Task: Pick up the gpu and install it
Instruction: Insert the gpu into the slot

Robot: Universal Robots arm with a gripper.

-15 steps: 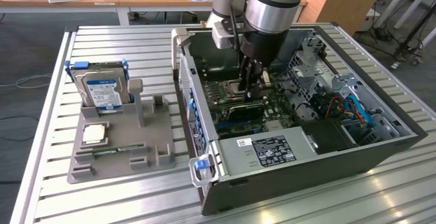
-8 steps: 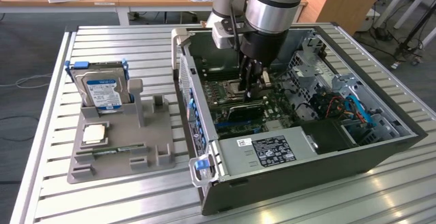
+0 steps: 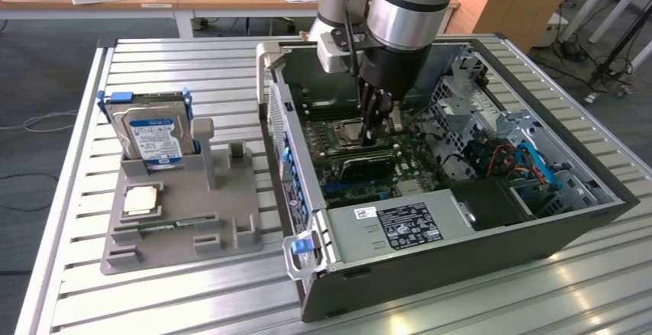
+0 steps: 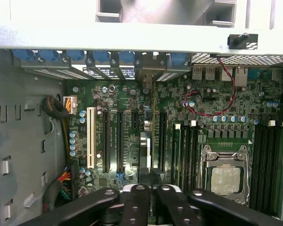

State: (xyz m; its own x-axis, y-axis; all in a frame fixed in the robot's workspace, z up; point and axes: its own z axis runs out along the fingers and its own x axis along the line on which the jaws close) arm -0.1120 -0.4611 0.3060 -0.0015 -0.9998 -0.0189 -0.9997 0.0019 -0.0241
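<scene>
Seating the gpu (image 4: 146,141) calls for straight downward pressure: the card stands edge-on, free of the gripper (image 4: 151,190) fingers, in a motherboard (image 3: 372,159) slot, at nine o'clock from the CPU socket (image 4: 225,176), bracket kept aligned with the computer case (image 3: 570,220) rear wall.

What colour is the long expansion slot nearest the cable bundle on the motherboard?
White; the expansion slot shows best in the wrist view, beside black slots.

On the worktop (image 3: 428,312) we find the computer case (image 3: 509,236) at three o'clock, the parts stand (image 3: 183,220) at nine, carrying the hard drive (image 3: 155,136).
</scene>
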